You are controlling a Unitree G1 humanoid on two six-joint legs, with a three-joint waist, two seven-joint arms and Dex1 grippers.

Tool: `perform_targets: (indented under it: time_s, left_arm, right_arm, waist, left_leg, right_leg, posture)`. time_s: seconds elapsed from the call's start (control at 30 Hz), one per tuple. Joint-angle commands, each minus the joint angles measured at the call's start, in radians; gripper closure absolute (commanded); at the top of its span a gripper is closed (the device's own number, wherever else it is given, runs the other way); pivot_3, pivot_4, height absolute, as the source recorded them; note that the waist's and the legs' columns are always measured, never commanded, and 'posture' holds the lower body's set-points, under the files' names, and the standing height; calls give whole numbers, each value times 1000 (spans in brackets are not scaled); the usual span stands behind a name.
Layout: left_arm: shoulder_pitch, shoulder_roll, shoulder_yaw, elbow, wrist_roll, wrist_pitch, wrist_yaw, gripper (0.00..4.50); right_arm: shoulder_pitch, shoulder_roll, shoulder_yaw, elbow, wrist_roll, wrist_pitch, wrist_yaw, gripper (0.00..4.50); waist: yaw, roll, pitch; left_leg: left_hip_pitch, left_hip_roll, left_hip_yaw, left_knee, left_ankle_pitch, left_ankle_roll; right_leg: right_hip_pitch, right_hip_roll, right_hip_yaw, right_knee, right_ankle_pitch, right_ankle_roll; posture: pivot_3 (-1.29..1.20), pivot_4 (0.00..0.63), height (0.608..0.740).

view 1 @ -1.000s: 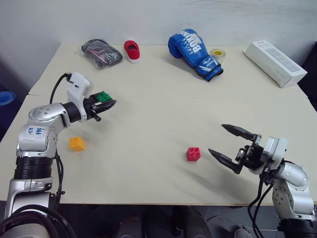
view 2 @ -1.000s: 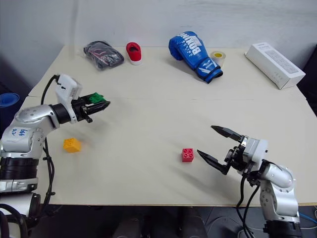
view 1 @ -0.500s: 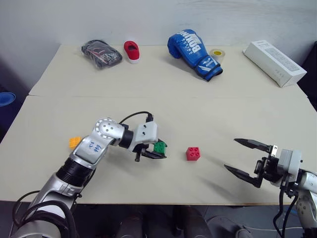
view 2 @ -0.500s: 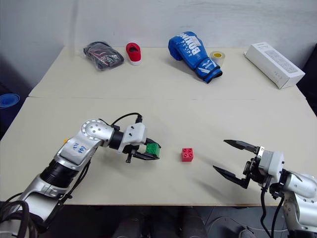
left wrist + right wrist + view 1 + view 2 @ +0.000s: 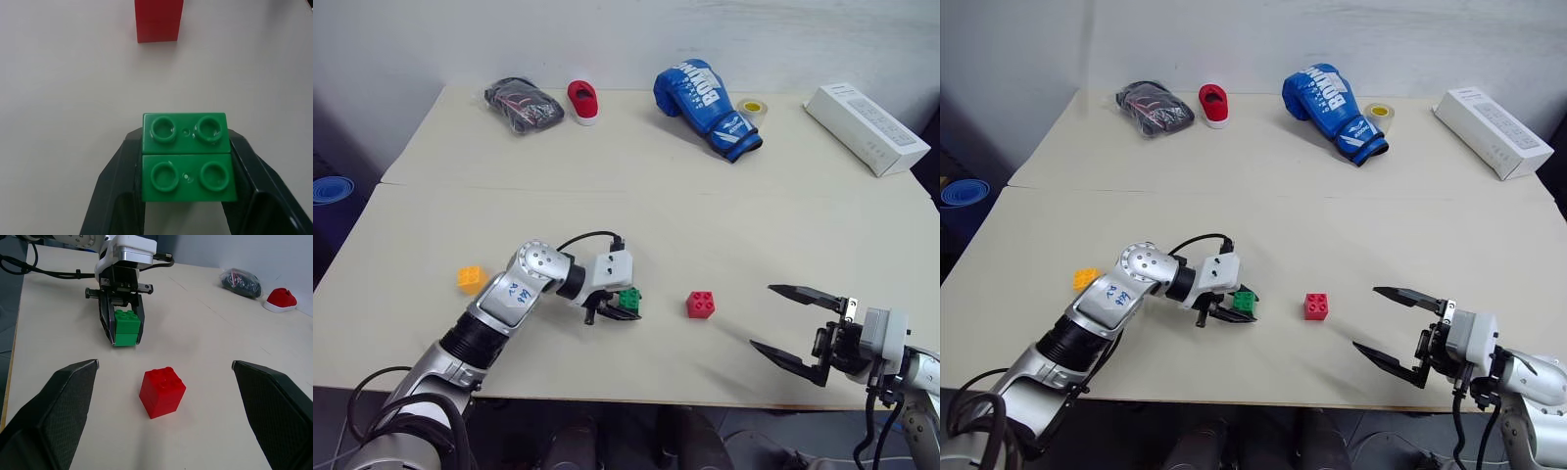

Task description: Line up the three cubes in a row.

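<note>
My left jaws are clamped on the green cube, now low at the table, just left of the red cube. A second ago I held it up at far left, above the orange-yellow cube; I've swung it right and down, so green sits beside red and looks ready to release. My right jaws stand wide and empty, near right; they've backed away from red toward the near edge. Orange-yellow hasn't moved, well left of the pair, still to be brought in. Camera view shifted a bit.
</note>
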Motion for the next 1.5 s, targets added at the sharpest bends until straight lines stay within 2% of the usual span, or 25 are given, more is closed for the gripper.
perform_targets:
  time_s: [0.03, 0.1, 0.13, 0.27, 0.33, 0.53, 0.7, 0.77, 0.87, 0.97, 1.17, 1.27, 1.37, 1.5]
  left_arm:
    - [4, -9, -2, -30, 15, -1, 10, 2972]
    - [6, -11, -2, -43, 3, 16, -5, 2235]
    - [8, -13, -1, -51, -3, 21, -11, 2048]
    - [5, -27, 29, -78, -28, 18, -14, 695]
    - [0, -19, 42, -95, -46, 7, -33, 190]
    - [-28, 32, 138, -118, -104, -3, -66, 190]
    - [18, 115, 410, -97, -275, -32, -93, 190]
    - [79, 174, 517, -78, -320, -64, -119, 190]
    - [196, 279, 674, -30, -377, -18, -140, 86]
    - [370, 355, 858, 84, -336, -93, -74, 86]
    - [627, 379, 1142, 223, -414, -69, -49, 86]
    - [752, 390, 1202, 263, -411, -63, -68, 86]
    - [818, 383, 1204, 258, -407, -84, -83, 86]
    - [800, 360, 1150, 218, -401, -144, -72, 86]
  right_arm:
    - [-17, -1, 0, -17, 4, -6, -9, 0]
    - [-31, 2, 8, -10, 0, -5, -12, 0]
    - [-35, 3, 11, -7, 0, -4, -13, 0]
    - [-52, 3, 18, 2, -3, 0, -15, 0]
    - [-59, 0, 19, 8, -2, 1, -14, 0]
    - [-72, -3, 27, 21, 1, 2, -10, 0]
    - [-94, 10, 36, -1, 29, 23, -26, 0]
    - [-101, 20, 38, -5, 40, 23, -26, 0]
    - [-125, 48, 43, -2, 33, -6, -39, 0]
    - [-140, 82, 81, -3, 40, -10, -16, 0]
    - [-158, 113, 145, -19, 42, -20, 22, 0]
    - [-159, 118, 176, -33, 39, -25, 44, 0]
    - [-160, 123, 192, -50, 38, -16, 36, 0]
    - [-171, 117, 207, -64, 36, 5, 19, 0]
  waist:
    - [0, 0, 0]
    - [0, 0, 0]
    - [0, 0, 0]
    - [1, 0, 0]
    - [0, 0, 0]
    - [-1, 0, 0]
    - [-9, 0, 0]
    - [-17, 1, 0]
    - [-29, 1, 0]
    - [-31, 1, 0]
    - [-23, 1, 0]
    - [-26, 1, 0]
    - [-23, 0, 0]
    - [-23, 0, 0]
  left_leg:
    - [0, 0, 0, 0, 0, 0]
    - [0, 0, 0, 0, 0, 0]
    - [0, 0, 0, 0, 0, 0]
    - [0, 0, 0, 1, 0, 0]
    - [-1, 0, -1, 2, 0, 0]
    - [-1, 0, -1, 3, 0, 0]
    - [-1, 1, -1, 3, 0, 0]
    - [0, 2, -1, 3, -1, -1]
    - [0, 2, -2, 3, -1, -1]
    - [0, 3, -2, 2, -1, -2]
    - [-1, 3, -3, 3, -4, -1]
    - [-1, 2, -3, 3, -5, -1]
    - [-1, 2, -4, 2, -6, -2]
    - [-1, 2, -4, 2, -9, -6]
  right_leg:
    - [0, 0, 0, 0, 0, 0]
    - [0, 0, 0, 0, 0, 0]
    - [0, 0, 0, 0, 0, 0]
    - [0, 0, 0, 0, 0, 0]
    - [0, 0, -1, 0, 0, 0]
    - [0, 0, -1, 0, 0, 0]
    - [0, 0, -1, 1, 0, 0]
    - [0, 0, -2, 1, 0, -1]
    - [0, 0, -2, 2, -1, -1]
    - [0, 0, -2, 2, -1, -1]
    - [0, -2, -2, 0, -1, -1]
    - [0, -3, -2, 0, -1, -1]
    - [0, -3, -3, -1, -1, -2]
    - [0, -4, -2, -1, -1, -2]
  posture:
    - [0, 150, 740]
    - [0, 150, 740]
    - [0, 150, 740]
    - [0, 150, 740]
    - [0, 150, 740]
    - [0, 150, 740]
    - [0, 150, 740]
    - [0, 150, 740]
    - [0, 150, 740]
    - [0, 150, 740]
    - [0, 150, 740]
    - [0, 150, 740]
    - [0, 150, 740]
    - [0, 150, 740]
